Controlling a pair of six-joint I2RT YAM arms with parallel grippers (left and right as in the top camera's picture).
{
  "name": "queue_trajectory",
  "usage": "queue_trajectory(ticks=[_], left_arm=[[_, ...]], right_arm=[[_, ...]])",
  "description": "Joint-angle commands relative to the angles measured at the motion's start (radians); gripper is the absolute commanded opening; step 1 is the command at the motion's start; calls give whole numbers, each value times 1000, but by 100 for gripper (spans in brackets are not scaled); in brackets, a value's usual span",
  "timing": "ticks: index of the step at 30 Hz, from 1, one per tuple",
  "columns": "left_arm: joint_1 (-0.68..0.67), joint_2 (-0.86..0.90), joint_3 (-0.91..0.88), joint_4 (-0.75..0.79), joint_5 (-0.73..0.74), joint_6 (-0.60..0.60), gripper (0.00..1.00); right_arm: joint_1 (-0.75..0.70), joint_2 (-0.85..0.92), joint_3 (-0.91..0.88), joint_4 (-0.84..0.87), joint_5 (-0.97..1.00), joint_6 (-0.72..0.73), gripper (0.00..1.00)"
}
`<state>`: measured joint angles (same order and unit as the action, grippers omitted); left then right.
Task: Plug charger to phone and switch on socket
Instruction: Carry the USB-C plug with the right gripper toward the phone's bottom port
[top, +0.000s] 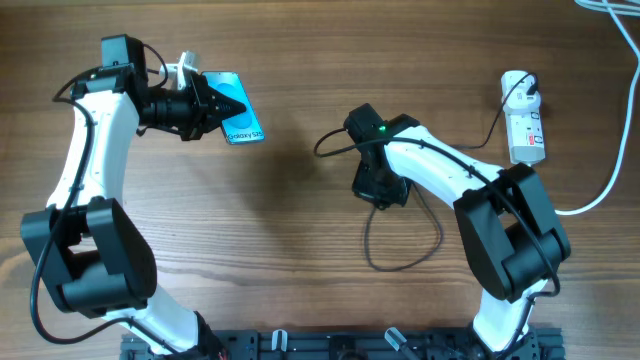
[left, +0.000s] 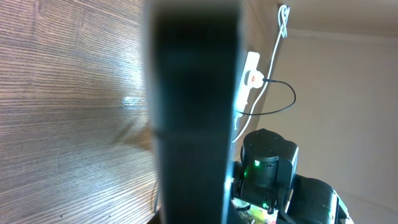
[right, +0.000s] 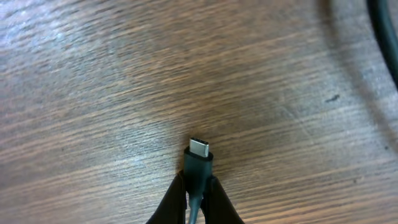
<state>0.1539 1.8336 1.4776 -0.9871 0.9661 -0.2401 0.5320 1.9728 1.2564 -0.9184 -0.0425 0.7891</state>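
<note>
Right end effector (right: 198, 191) pinches thin dark grey charger cable (right: 198, 167); left end effector (top: 224, 104) clamps blue-green lit phone (top: 247, 128). Metal tip (right: 199, 147) may twist, miss phone.

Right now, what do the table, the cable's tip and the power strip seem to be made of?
Table: wood or wood-look laminate, slightly glossy, visible grain. Cable tip: shiny silvery metal in a dark, probably rubbery plastic sleeve. Power strip: smooth white plastic, by its look.
</note>
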Motion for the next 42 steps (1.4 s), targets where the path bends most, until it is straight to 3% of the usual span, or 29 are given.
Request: queue_trajectory(ticks=[1, 2, 7, 9, 10, 15, 17, 24, 31, 42], left_arm=[[7, 5, 13, 3, 9, 25, 4], [7, 5, 13, 3, 9, 24, 4], [7, 5, 13, 3, 9, 24, 4], [7, 5, 13, 3, 9, 24, 4], [7, 5, 13, 3, 9, 24, 4], [7, 5, 13, 3, 9, 24, 4], [7, 5, 13, 3, 9, 24, 4], [7, 5, 13, 2, -33, 31, 4], [8, 5, 13, 53, 10, 32, 4], [8, 5, 13, 63, 40, 106, 4]], right_arm=[[-2, 17, -15, 52, -66, -188, 26], [-2, 17, -15, 45, -72, -186, 34], [-2, 17, -15, 17, -72, -182, 36], [-2, 17, -15, 11, -72, -155, 30], [-2, 17, -15, 5, -80, -137, 22], [-2, 17, -15, 38, -69, -127, 13], [-2, 17, -15, 47, -71, -127, 5], [-2, 17, -15, 50, -76, -138, 4], [-51, 17, -15, 167, -536, -491, 4], [-105, 17, -15, 148, -584, -633, 4]])
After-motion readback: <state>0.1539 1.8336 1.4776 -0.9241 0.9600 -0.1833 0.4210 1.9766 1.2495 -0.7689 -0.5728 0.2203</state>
